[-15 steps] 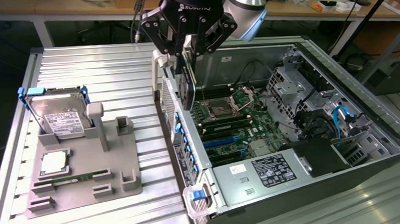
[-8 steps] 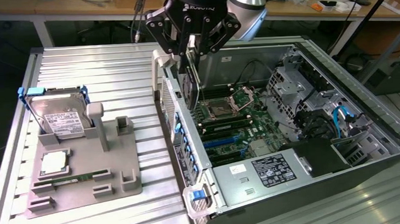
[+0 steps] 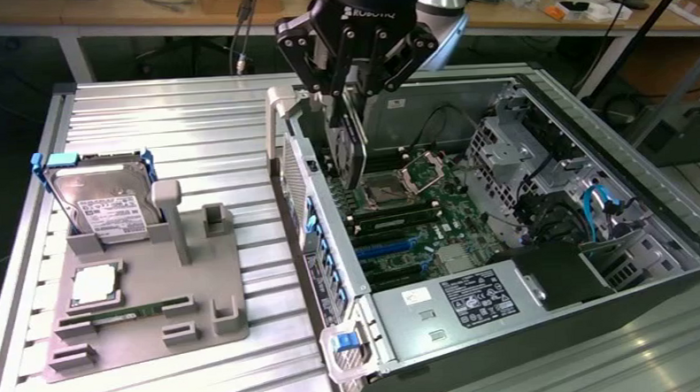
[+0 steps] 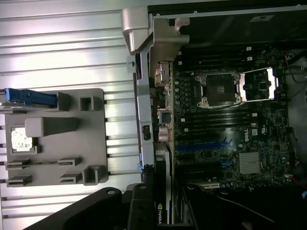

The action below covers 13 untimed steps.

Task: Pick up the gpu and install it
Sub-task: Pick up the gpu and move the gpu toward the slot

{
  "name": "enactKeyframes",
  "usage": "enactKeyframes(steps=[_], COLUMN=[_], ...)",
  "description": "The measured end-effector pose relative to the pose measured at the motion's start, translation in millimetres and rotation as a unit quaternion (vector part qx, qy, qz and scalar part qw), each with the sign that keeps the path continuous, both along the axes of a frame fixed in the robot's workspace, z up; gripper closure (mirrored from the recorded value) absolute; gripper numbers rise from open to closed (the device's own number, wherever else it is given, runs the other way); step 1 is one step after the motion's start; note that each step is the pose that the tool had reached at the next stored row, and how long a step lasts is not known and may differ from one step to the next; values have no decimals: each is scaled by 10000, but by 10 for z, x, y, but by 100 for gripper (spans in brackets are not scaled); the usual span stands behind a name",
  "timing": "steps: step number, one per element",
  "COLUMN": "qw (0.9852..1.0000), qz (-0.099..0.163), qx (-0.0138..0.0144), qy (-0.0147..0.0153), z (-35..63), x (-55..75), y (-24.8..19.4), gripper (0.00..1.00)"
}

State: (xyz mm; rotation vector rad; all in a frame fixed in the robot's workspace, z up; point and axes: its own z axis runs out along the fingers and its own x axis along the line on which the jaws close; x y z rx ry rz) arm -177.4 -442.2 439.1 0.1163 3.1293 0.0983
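Above the open computer case (image 3: 534, 347), in the exterior view, the gpu (image 3: 348, 156) is held on edge by the black end effector (image 3: 346, 103), whose fingers are clamped on the card's upper part. The card hangs upright over the motherboard (image 3: 410, 220), close to the case's rear wall on the side toward the exterior view's left. Whether its lower edge touches the board cannot be told. The case lies on its side on a ribbed metal surface (image 3: 181, 124). Well apart from it, toward the exterior view's left, a grey fixture (image 3: 153, 293) is seen on the same surface. A silver hard drive (image 3: 105, 211) with a white label stands in a blue-cornered holder at the fixture's far end. A square processor chip (image 3: 94, 284) lies flat nearer the camera, and a narrow memory stick (image 3: 131, 310) is seated in a slot just beside it.

In the wrist view, the card is seen edge-on between the dark fingers (image 4: 96, 208), a small green-logo label showing on its narrow face. It is lined up alongside the rear wall of the case, over the end of the motherboard that carries the expansion slots. An empty processor socket (image 4: 218, 88) with its metal frame swung open is shown further along the board. A blue slot (image 4: 201, 146) and a finned silver heat sink (image 4: 249, 163) lie between the socket and the card. The grey fixture is seen beside the case, on the ribbed surface.
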Motion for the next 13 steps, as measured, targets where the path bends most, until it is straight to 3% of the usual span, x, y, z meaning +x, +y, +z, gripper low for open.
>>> enactKeyframes(steps=[13], qw=[10000], qz=[0], qx=[0], qy=[0], z=[0], x=[212], y=[0], gripper=[73])
